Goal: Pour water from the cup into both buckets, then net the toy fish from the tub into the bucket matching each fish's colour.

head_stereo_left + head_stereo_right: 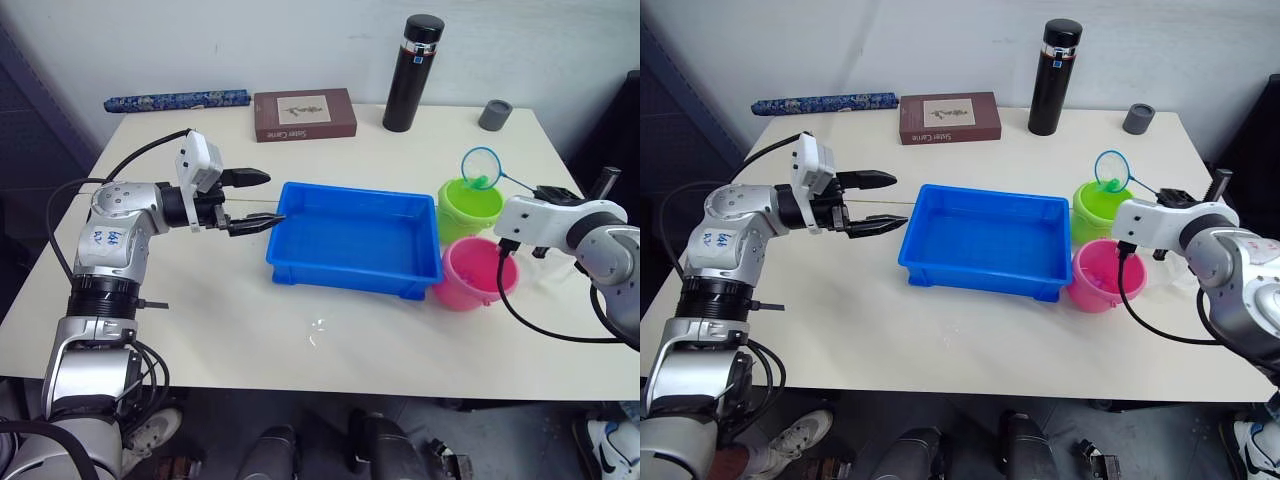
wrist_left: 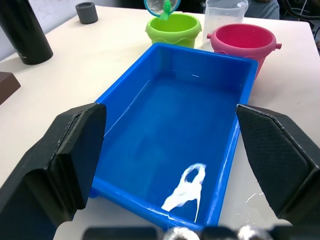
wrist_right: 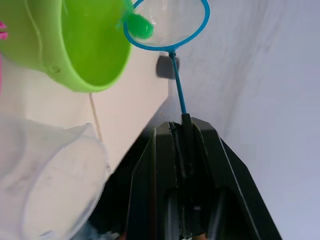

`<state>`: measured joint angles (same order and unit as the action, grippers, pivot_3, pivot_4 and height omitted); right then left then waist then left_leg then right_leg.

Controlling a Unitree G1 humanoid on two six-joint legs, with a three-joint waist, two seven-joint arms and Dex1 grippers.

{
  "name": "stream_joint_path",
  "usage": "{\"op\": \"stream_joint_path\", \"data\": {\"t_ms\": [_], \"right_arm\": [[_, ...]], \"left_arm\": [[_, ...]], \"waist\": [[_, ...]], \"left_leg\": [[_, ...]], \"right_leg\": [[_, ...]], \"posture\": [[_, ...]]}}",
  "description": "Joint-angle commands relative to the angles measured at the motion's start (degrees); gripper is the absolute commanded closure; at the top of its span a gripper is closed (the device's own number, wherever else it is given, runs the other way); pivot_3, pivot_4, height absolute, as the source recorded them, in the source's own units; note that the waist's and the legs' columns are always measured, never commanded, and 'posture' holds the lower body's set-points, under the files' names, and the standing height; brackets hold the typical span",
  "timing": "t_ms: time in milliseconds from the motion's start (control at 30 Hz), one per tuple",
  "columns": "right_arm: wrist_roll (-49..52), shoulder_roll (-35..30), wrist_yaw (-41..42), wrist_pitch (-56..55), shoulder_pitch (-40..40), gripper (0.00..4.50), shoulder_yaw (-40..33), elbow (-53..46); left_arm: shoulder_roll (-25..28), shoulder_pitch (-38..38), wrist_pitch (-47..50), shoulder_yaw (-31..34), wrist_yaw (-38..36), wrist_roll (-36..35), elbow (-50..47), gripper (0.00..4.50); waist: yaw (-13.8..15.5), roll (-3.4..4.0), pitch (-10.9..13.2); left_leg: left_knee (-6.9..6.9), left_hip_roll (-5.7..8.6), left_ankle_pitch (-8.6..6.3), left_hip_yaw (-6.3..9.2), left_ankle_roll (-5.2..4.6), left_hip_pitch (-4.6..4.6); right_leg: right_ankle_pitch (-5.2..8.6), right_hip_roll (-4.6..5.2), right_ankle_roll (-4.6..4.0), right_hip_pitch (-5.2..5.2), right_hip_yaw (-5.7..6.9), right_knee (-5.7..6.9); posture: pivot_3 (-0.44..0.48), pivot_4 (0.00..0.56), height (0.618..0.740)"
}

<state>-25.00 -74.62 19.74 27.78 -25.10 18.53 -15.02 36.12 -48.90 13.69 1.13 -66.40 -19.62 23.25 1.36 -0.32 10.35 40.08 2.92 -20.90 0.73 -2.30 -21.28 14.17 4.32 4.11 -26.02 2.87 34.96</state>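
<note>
Holding the net point(image 1: 481, 166) by its thin stick with the right gripper point(image 3: 181, 131), jaws closed tight on the handle, hoop hanging over the lime green bucket point(image 1: 470, 207). Carrying one small green toy fish point(image 3: 138, 26) in the mesh at the hoop's edge, right above the bucket's mouth. Sitting just beside the green bucket, touching or nearly so, the pink bucket point(image 1: 476, 273), both pressed against the far end of the blue tub point(image 1: 352, 240) on the bench point(image 1: 200, 320). Showing no fish in the tub, only a shallow glint of water on its floor; hard telling what is lying inside either bucket. Standing behind the buckets, the clear measuring cup point(image 2: 225, 16), partly hidden by them in the left wrist view and mostly masked by the right arm in the head views. Hovering at the tub's near end, the left gripper point(image 1: 250, 200), jaws spread wide and holding nothing, one finger tip reaching the tub's corner rim. Resting along the bench's back edge: a black thermos point(image 1: 413, 72), a small grey cup point(image 1: 495, 114), a brown book point(image 1: 304, 114) and a dark patterned roll point(image 1: 178, 100).
</note>
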Motion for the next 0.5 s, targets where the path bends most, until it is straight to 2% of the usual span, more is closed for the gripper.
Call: {"op": "stream_joint_path", "data": {"t_ms": [33, 200, 333, 500], "right_arm": [[-8.0, 0.0, -0.3, -3.1, 1.4, 4.50, -1.3, 0.6], [-12.6, 2.0, 0.4, -4.8, 4.3, 4.50, -3.8, 1.8], [-12.2, 4.3, 1.4, -5.2, 5.1, 4.50, -7.1, 1.6], [2.2, 10.9, 10.3, -3.4, 2.1, 4.50, -18.4, -3.0]], "left_arm": [[0.2, 0.0, -0.2, 1.0, 0.0, -0.3, -2.1, 0.05], [0.4, 0.5, 0.0, 1.1, 0.2, -0.4, -2.7, 0.05], [0.5, 0.6, 0.2, 1.2, 0.2, -0.5, -2.8, 0.05], [1.2, 1.1, 1.1, 1.8, -0.3, -1.0, -3.4, 0.05]], "waist": [[0.0, 0.00, 0.0], [0.0, 0.00, 0.0], [0.0, 0.00, 0.0], [-0.2, 0.00, 0.0]], "left_leg": [[0.00, 0.00, 0.00, 0.00, 0.00, 0.00], [0.02, 0.01, 0.01, -0.03, 0.01, 0.01], [0.05, 0.01, 0.02, -0.04, 0.04, 0.03], [0.06, 0.00, 0.04, -0.08, 0.06, 0.08]], "right_leg": [[0.00, 0.00, 0.00, 0.00, 0.00, 0.00], [0.00, -0.01, 0.00, 0.00, -0.01, 0.05], [0.00, -0.02, 0.00, 0.01, -0.01, 0.09], [0.00, -0.06, 0.00, 0.01, -0.06, 0.15]], "posture": [[0.000, 0.150, 0.739], [0.000, 0.150, 0.739], [0.000, 0.150, 0.739], [0.000, 0.150, 0.739]]}}
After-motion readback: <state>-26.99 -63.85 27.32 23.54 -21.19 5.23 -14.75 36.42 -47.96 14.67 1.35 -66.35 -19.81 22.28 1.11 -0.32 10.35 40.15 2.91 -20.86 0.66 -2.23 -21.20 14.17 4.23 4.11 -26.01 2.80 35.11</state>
